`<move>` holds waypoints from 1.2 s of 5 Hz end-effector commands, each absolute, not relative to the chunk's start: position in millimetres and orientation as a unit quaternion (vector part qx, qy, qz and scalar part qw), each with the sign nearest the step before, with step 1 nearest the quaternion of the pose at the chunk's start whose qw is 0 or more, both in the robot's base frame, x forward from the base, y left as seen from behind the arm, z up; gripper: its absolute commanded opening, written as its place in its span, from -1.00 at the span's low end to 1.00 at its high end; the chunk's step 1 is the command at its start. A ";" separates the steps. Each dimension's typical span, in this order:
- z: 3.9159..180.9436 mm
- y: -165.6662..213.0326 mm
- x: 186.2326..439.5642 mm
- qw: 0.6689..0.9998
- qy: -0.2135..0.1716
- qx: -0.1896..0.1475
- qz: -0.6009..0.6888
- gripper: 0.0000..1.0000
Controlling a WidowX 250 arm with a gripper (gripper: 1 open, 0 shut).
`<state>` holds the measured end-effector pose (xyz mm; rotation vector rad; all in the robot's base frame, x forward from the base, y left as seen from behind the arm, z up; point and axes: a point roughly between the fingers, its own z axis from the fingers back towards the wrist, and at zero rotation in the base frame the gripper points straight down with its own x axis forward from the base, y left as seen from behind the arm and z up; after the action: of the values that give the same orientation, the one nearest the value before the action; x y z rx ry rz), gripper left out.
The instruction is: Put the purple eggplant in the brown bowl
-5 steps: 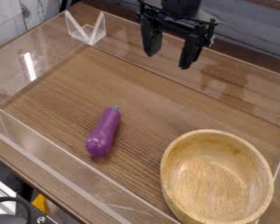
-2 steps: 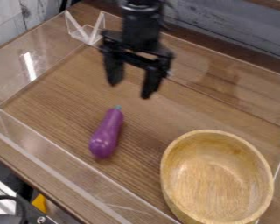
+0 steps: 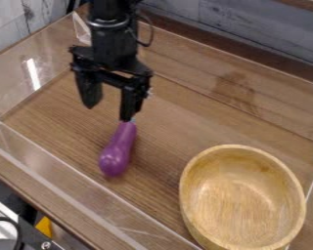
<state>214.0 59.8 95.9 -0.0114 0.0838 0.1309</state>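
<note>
The brown bowl (image 3: 245, 199) sits empty at near right on the wooden table (image 3: 225, 107). Clear walls (image 3: 42, 59) fence the table on the left and near sides, so I keep travel inside them; open board lies between eggplant and bowl. My gripper (image 3: 110, 102) hangs just beyond the purple eggplant (image 3: 116, 149), jaws spread wide and empty. The eggplant lies at centre-left, stem tip away from me. I judge the best grasp straddles its fat middle, fingers across its length.
</note>
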 end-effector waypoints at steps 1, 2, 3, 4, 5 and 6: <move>98.6 61.1 212.2 0.998 0.017 -0.006 0.066 1.00; 90.6 59.7 209.7 0.997 0.014 -0.011 0.069 1.00; 84.3 58.8 209.8 0.997 0.011 -0.015 0.073 1.00; 78.2 58.0 210.2 0.997 0.009 -0.019 0.077 1.00; 72.3 57.1 210.6 0.996 0.007 -0.023 0.081 1.00; 66.0 56.3 212.0 0.996 0.004 -0.027 0.085 1.00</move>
<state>208.8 52.7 60.8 -0.0600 0.0353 0.1619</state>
